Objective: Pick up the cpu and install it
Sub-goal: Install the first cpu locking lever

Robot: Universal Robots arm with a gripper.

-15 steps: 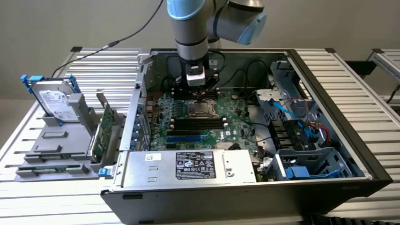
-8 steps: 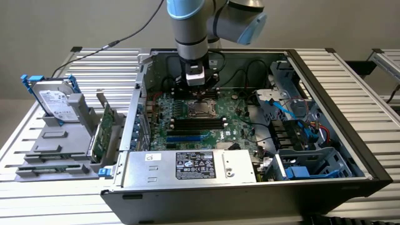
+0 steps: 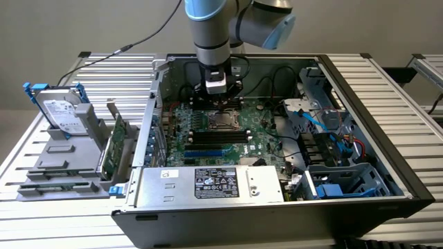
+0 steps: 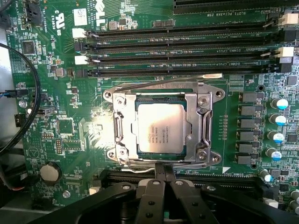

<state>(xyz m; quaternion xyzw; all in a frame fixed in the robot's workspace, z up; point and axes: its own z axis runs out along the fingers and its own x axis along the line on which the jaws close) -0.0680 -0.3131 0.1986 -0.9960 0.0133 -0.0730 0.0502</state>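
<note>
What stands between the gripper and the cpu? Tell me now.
Nothing visible does. The cpu lies inside the metal socket frame, which runs around its edges, and its silver top is bare. The gripper sits just beside that frame.

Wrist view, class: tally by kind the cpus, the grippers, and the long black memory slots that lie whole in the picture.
cpu: 1
gripper: 1
memory slots: 4
Total: 6

Space above cpu (image 4: 160, 127) open; metal socket frame (image 4: 205, 126) rings it; memory slots (image 4: 163, 59) just beside; case walls (image 3: 242, 223) around.
</note>
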